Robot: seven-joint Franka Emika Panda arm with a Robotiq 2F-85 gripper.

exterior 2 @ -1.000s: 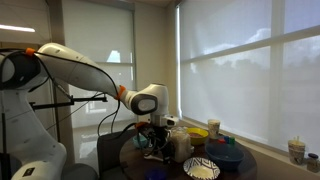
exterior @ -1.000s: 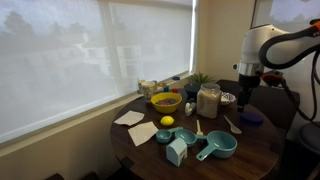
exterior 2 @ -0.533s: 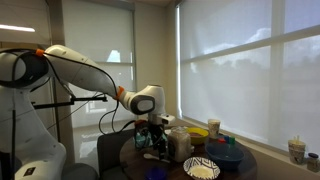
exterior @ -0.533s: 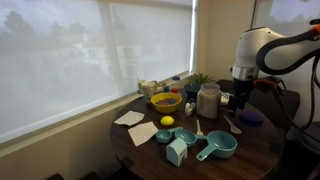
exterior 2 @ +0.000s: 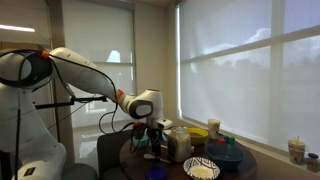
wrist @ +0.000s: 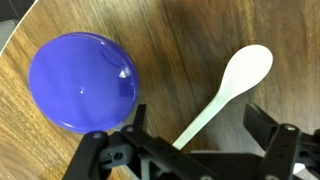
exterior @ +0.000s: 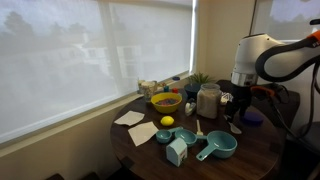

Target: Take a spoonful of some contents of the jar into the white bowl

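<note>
Desk: the round dark wooden desk (exterior: 255, 150) carries everything, so the tools sit within one reach of the arm.
Arm: the white robot arm (exterior: 262, 55) bends down over the right side of the desk in an exterior view, wrist pointing at the surface, a pose that suits a pick from above.
Jar: the clear glass jar with pale contents (exterior: 208, 100) stands upright left of the arm and beyond the teal cups; it appears uncovered, probably so that a spoon can go straight in.
White bowl: the white bowl with a dark pattern inside (exterior 2: 200, 170) sits at the near edge in an exterior view, near the jar but apart from it, which makes for a short carry.
Lid: the round blue plastic lid (wrist: 82, 82) lies flat on the wood, left of the spoon in the wrist view and not touching it; it may be the jar's cover, set aside.
Claw: the black claw (wrist: 195, 125) hangs above the desk with its fingers spread wide, one on each side of the spoon handle, gripping nothing.
Spoon: the white plastic spoon (wrist: 235, 80) lies flat and slanted, bowl end far right, handle running back between the fingers. That straddle suggests the step in hand is lining up on the handle; scooping has not begun.
</note>
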